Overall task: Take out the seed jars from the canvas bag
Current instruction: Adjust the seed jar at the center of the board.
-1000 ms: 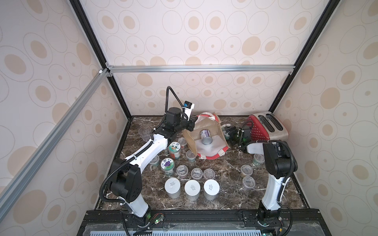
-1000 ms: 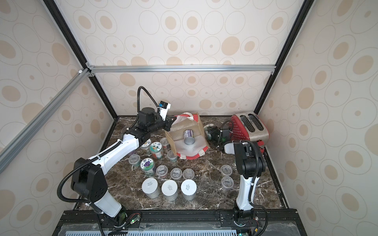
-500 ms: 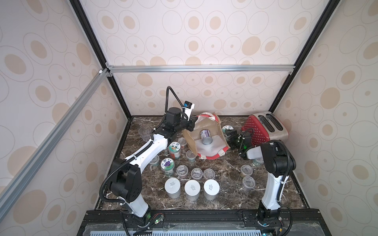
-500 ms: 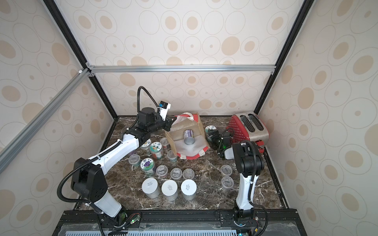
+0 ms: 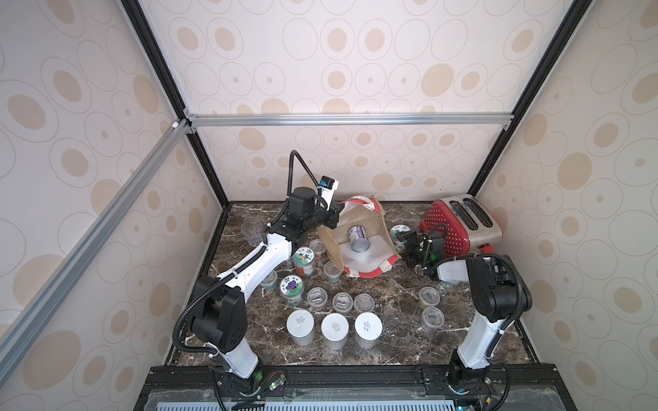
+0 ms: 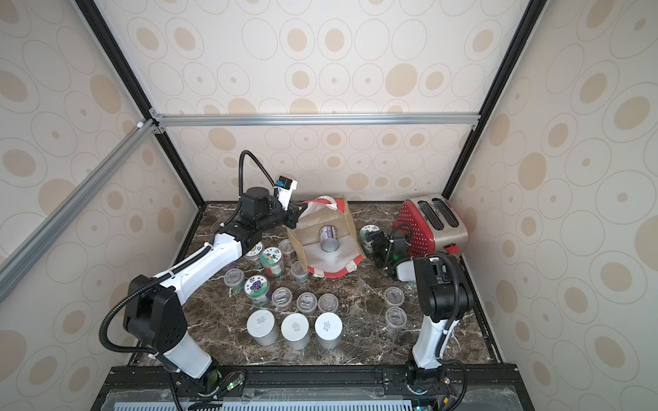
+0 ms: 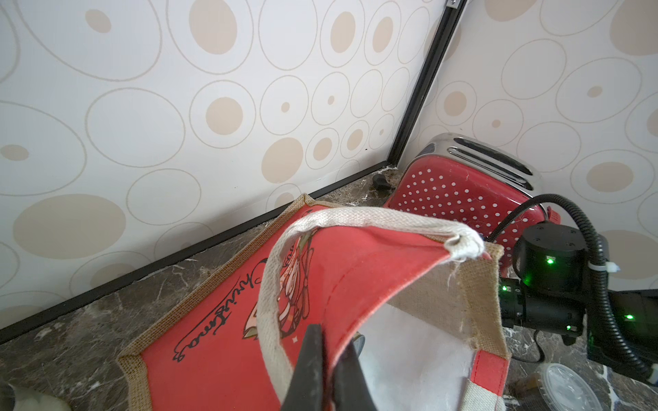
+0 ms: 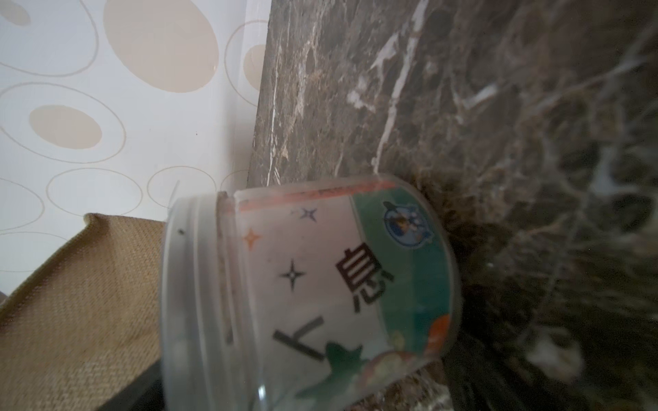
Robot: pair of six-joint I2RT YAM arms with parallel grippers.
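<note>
Dark marble table [image 5: 391,295], dotted walls. Bag [image 5: 359,215] tipped on its side, mouth forward; left gripper [image 7: 331,336] pinched shut on its red rim by the handle. In it, a tin can [image 5: 359,239] lies on the white lining. Right gripper [image 5: 409,246] jaws spread wide, holding nothing, just beside a flower-lid jar [image 5: 397,231] standing between bag and toaster [image 5: 473,227]. Other jars [image 5: 334,325] stand out front. That tin can likely light, stiff, slick, prone to roll; grip across the body, not the lid.
</note>
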